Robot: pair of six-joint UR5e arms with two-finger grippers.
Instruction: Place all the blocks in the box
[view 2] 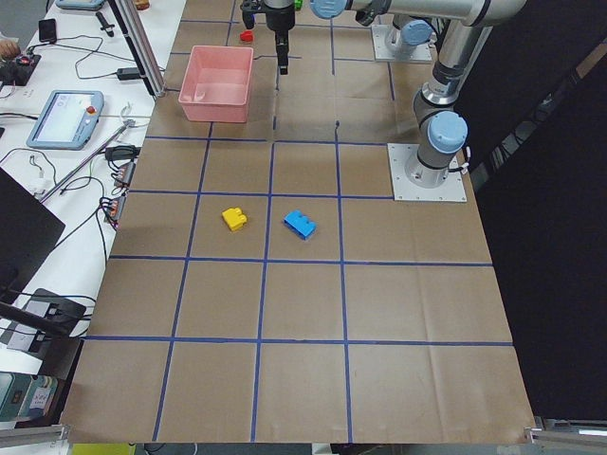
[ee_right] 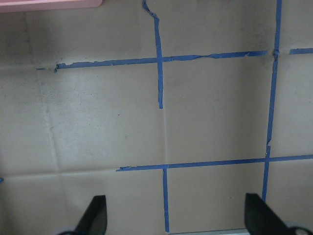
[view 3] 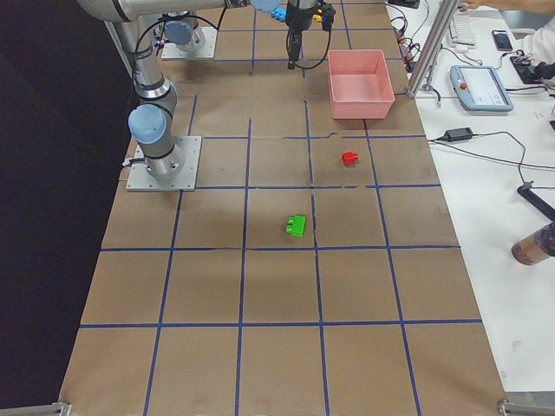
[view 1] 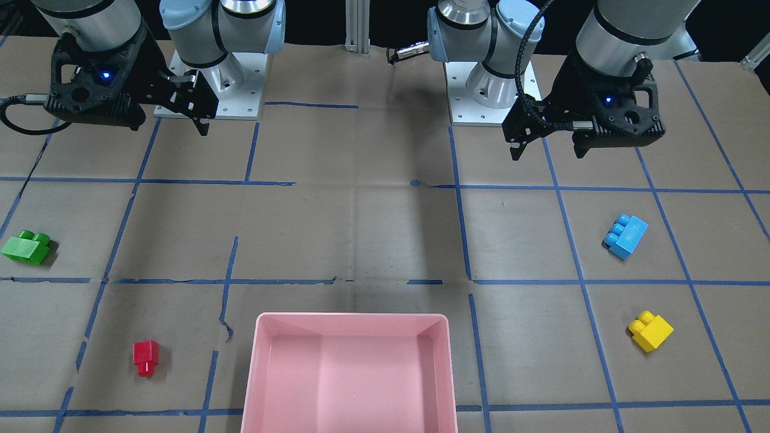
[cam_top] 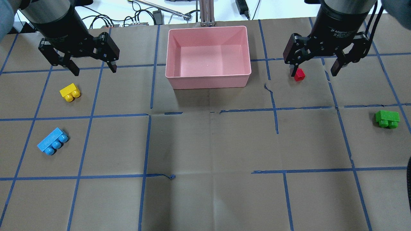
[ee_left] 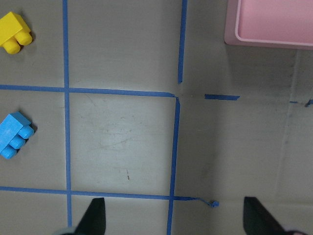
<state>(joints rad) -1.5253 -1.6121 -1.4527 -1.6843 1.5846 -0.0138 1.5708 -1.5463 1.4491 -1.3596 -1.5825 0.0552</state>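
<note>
The pink box (cam_top: 208, 78) stands empty at the table's far middle. The yellow block (cam_top: 70, 92) and the light blue block (cam_top: 53, 144) lie on my left side. The small red block (cam_top: 299, 74) and the green block (cam_top: 387, 118) lie on my right side. My left gripper (cam_top: 94, 70) hangs open and empty, high above the table near the yellow block. My right gripper (cam_top: 314, 73) hangs open and empty, high above the table; its finger overlaps the red block only in the overhead view. The left wrist view shows the yellow block (ee_left: 14, 32), the blue block (ee_left: 14, 137) and a box corner (ee_left: 274, 24).
Brown paper with blue tape lines covers the table. The two arm bases (view 1: 210, 84) (view 1: 490, 90) are bolted at my edge. An aluminium post (cam_top: 207, 12) stands behind the box. A side desk with tablets and cables (view 2: 66, 114) lies beyond the table's far edge.
</note>
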